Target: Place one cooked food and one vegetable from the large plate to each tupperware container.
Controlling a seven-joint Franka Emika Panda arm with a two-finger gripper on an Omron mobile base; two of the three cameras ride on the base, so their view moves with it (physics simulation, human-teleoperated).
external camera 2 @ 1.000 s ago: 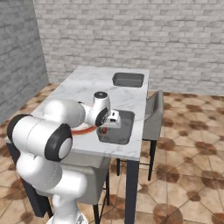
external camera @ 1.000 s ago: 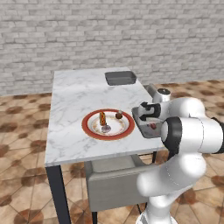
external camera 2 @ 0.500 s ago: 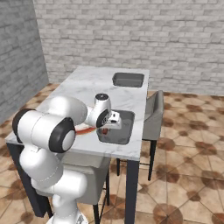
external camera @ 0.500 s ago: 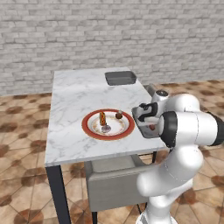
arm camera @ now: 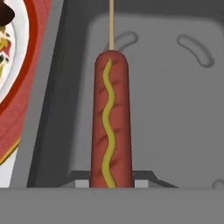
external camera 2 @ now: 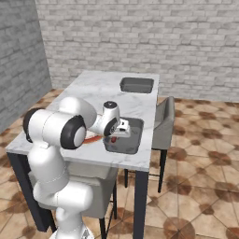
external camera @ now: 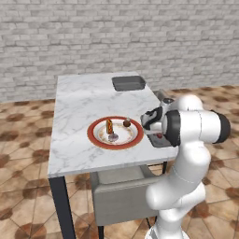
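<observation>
Hand view: a reddish-brown sausage on a thin wooden stick (arm camera: 111, 122), striped with a wavy yellow line of mustard, runs up the middle of the frame above the floor of a dark grey shallow rectangular tray (arm camera: 175, 109). Its lower end sits between the two finger tips at the bottom edge, so the two-finger gripper (arm camera: 111, 183) is clamped on it. At the left edge curves the broad red rim of a round white dinner plate (arm camera: 17, 109), just beside the tray wall.

In the left base view, this plate (external camera: 95, 132) lies at centre frame on a white marble table (external camera: 84, 102) and carries a second sausage (external camera: 109, 126), a small dark brown lump (external camera: 126, 123) and a greyish piece (external camera: 112, 137). The gripper (external camera: 156, 133) hangs right of the plate, over the near tray (external camera: 163, 141) at the table's edge. An identical second tray (external camera: 128, 83) sits higher in the frame, well apart.

In the right base view, the gripper (external camera 2: 115, 137) is low over the near tray (external camera 2: 130, 140), and the other tray (external camera 2: 137, 85) lies near the top.
</observation>
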